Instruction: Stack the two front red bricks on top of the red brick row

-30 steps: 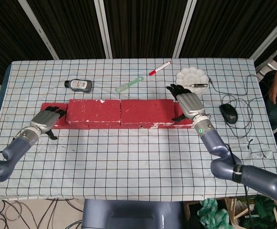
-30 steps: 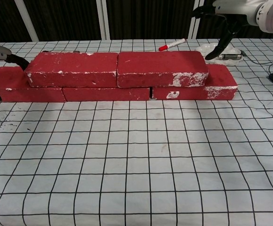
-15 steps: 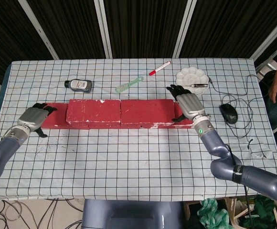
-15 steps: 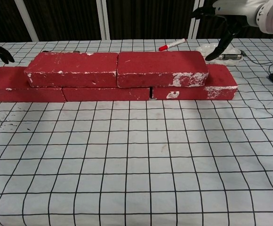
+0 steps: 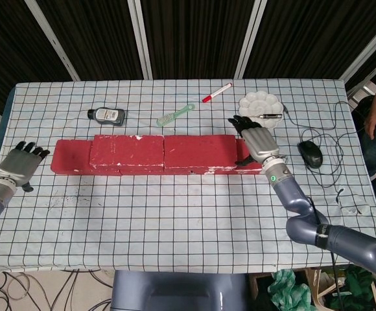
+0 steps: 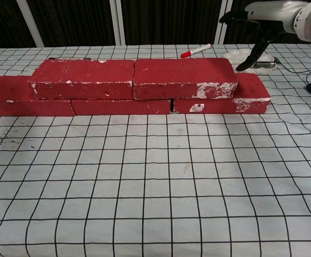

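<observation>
So the left hand [image 5: 21,165] is out near the left table edge, palm down, fingers spread a bit and holding nothing, fingertips just beside the left end of the bottom row of red bricks [image 5: 71,157]. A second ago it was resting on that row's left end; half a second ago it had lifted just off it, and now it's pulled clear and has dropped out of the chest view entirely.

The two stacked red bricks [image 6: 134,77] sit end to end on the row, centred, so the row's ends stick out on both sides.

The right hand [image 5: 256,142] hangs over the right end of the row, just beside the end of the right stacked brick. Fingers loosely open, gripping nothing as far as I can tell; whether the thumb touches the brick is hard to say from the head view. It's barely shifted from before.

Behind the bricks: a bottle [image 5: 107,115], green brush [image 5: 174,115], red marker [image 5: 217,92], paint palette [image 5: 260,104], and a mouse [image 5: 311,154] to the right.
</observation>
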`<state>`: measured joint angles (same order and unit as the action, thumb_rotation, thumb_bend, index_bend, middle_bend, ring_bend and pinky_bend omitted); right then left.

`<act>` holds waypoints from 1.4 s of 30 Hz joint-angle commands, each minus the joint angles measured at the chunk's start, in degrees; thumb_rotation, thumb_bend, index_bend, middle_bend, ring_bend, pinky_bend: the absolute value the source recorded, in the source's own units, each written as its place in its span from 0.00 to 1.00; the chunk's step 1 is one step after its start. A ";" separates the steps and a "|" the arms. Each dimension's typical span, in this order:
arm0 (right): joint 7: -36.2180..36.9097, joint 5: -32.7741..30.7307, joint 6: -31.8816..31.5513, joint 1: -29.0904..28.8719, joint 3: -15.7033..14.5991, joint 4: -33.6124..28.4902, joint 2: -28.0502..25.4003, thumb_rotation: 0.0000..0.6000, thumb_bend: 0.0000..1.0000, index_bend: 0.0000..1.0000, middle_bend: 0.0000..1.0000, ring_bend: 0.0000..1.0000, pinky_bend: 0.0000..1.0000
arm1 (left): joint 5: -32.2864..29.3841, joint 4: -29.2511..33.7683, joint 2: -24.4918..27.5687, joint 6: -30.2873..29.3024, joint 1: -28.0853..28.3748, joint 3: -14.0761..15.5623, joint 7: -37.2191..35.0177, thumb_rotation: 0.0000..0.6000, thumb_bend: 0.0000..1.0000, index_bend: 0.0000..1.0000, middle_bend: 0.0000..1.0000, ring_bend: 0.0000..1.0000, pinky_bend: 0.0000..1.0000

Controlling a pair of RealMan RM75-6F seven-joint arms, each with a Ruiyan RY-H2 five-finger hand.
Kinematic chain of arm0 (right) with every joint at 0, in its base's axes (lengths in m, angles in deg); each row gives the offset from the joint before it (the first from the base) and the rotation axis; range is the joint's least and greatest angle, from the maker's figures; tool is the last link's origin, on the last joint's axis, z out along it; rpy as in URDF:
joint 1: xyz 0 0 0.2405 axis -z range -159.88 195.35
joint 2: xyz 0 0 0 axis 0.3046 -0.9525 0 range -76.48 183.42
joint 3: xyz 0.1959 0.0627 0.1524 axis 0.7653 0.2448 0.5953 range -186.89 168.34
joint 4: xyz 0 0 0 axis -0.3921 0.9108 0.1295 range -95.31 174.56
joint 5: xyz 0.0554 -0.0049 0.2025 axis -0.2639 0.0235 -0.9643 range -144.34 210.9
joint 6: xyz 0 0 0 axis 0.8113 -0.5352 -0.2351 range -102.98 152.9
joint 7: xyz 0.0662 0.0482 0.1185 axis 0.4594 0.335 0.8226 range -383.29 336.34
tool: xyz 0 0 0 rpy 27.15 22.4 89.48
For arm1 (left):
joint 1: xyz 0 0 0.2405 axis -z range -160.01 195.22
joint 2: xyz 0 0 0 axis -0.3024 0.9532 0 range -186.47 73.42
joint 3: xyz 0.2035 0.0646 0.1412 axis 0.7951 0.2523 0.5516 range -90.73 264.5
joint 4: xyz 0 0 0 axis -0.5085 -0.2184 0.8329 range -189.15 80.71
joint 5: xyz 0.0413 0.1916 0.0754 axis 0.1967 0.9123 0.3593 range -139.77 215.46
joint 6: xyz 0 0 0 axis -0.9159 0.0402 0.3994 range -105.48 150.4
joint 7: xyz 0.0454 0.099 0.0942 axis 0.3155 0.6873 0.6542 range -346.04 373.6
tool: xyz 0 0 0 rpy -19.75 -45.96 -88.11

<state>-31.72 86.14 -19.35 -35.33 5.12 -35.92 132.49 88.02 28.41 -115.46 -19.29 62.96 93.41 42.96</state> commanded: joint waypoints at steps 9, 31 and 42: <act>2.04 0.87 0.52 0.89 0.01 2.01 -0.07 1.00 0.00 0.00 0.01 0.00 0.14 | -11.02 -1.60 -5.78 -4.59 -1.74 3.20 10.10 1.00 0.01 0.09 0.12 0.00 0.13; 3.89 3.40 1.03 2.47 -0.33 4.59 -0.24 1.00 0.00 0.00 0.01 0.00 0.14 | -14.07 -14.72 -15.67 3.55 -1.44 0.55 6.72 1.00 0.01 0.03 0.12 0.00 0.13; 3.58 3.10 1.10 2.78 -0.16 4.95 0.04 1.00 0.00 0.00 0.01 0.00 0.14 | -11.18 -13.87 -15.08 3.51 -1.71 -0.12 4.50 1.00 0.01 0.03 0.12 0.00 0.11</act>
<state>-28.14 89.25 -18.25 -32.55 4.96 -30.98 132.54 76.70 14.48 -130.59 -15.90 61.27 93.33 47.59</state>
